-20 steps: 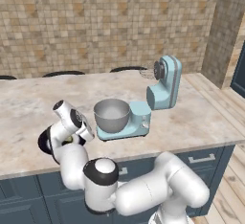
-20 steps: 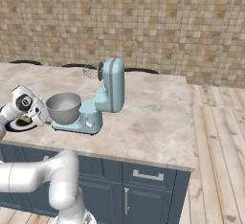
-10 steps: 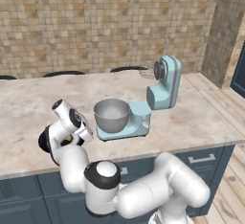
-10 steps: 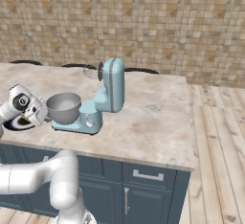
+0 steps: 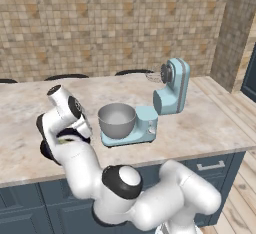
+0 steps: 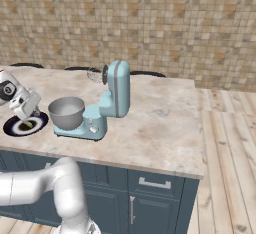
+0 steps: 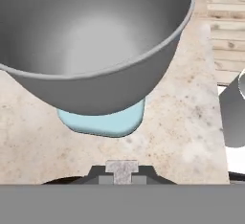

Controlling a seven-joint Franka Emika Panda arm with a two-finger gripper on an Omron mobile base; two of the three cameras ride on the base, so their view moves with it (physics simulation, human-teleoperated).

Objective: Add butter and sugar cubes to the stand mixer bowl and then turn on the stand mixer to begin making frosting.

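marble counter [image 5: 210,123], stand mixer [image 5: 150,113], plate [image 6: 22,126]

Glossy white, thick rounded arm [image 5: 150,203] of tube-like links, with dark grey, almost black caps and rings at the joints. Round white wrist housing carrying a dark disc on its side, seen in both base views. At the hand, a small pale grey T-shaped piece on a dark mount, possibly closed fingers.
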